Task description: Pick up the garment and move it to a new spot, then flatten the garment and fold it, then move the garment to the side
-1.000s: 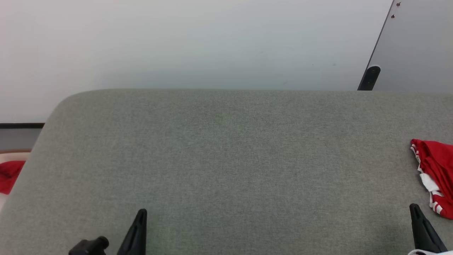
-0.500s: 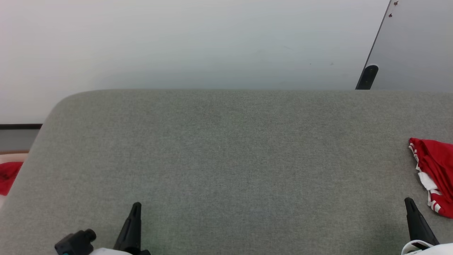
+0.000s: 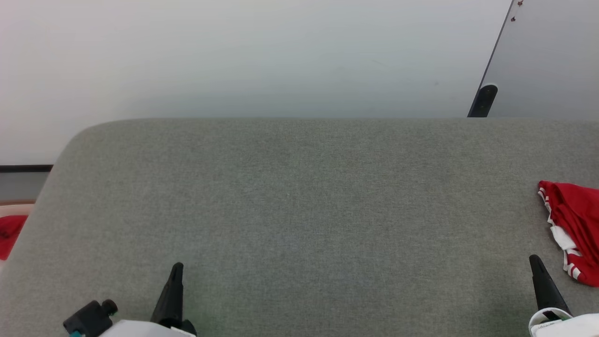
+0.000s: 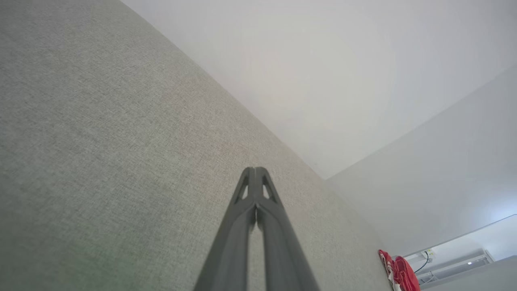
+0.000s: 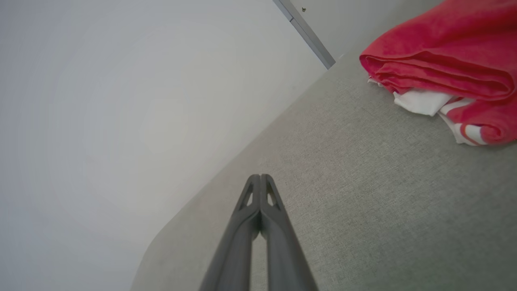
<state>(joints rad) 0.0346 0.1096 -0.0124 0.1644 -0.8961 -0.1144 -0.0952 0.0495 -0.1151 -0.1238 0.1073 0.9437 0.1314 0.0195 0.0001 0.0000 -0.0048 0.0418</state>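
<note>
Grey surface (image 3: 299, 210): garment (image 3: 576, 224) (bunched) near right hand (image 3: 533, 259), not touching.

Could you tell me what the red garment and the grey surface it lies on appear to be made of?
The garment: soft knit-like cloth, matte; it bunches in rounded folds. The grey surface: probably woven upholstery fabric, matte; fine flecked weave shows.

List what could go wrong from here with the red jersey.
1. The garment lies bunched, partly cut off by the head view's right edge, so a grasp may catch several layers.
2. Right jaws are shut; reaching so would shove the cloth.
3. The red scrap past the grey surface might be mistaken for it.
</note>
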